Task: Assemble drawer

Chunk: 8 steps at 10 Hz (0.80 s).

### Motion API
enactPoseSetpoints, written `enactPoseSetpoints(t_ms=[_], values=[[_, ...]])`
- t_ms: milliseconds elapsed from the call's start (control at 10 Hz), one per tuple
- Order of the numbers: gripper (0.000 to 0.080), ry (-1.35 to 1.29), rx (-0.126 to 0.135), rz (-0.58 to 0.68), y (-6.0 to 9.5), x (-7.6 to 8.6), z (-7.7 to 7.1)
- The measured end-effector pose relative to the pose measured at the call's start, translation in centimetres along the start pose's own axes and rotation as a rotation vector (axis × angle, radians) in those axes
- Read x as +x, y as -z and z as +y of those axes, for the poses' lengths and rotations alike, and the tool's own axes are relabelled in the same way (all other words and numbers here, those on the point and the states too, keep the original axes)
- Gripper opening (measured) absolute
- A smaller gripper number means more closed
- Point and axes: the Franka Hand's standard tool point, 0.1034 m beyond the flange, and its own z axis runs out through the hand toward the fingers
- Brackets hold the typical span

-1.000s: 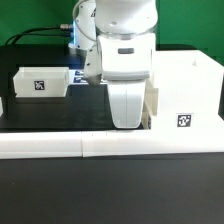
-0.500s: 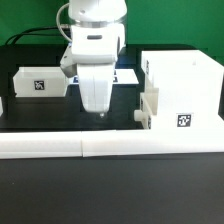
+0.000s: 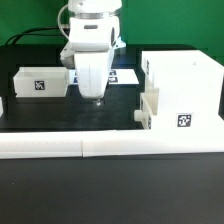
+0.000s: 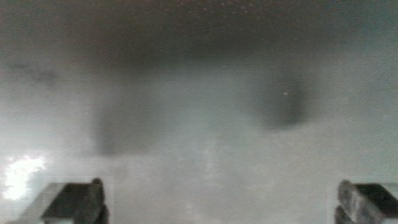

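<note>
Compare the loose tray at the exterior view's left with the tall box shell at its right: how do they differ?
The box shell is much taller and wider than the loose tray. The loose tray stands alone on the black table; the box shell has a second tray sticking out of its side. Both are white and box-shaped.

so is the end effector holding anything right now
No, the wrist view shows the end effector with its fingers spread wide apart and nothing gripped between them.
</note>
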Motion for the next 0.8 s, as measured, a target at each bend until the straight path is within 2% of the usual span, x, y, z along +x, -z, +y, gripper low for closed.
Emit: enactPoseSetpoints(t_ms=[100, 200, 300, 400, 800], values=[[0.0649, -0.010, -0.015, 0.003, 0.2, -0.4, 0.0], [0.0649, -0.064, -0.062, 0.012, 0.9, -1.5, -0.6], [0.0649, -0.142, -0.084, 0.012, 1.4, -2.4, -2.1], [0.0649, -0.211, -0.076, 0.007, 1.6, -2.4, -3.1], [0.0649, -0.342, -0.072, 0.017, 1.2, -2.3, -2.7]])
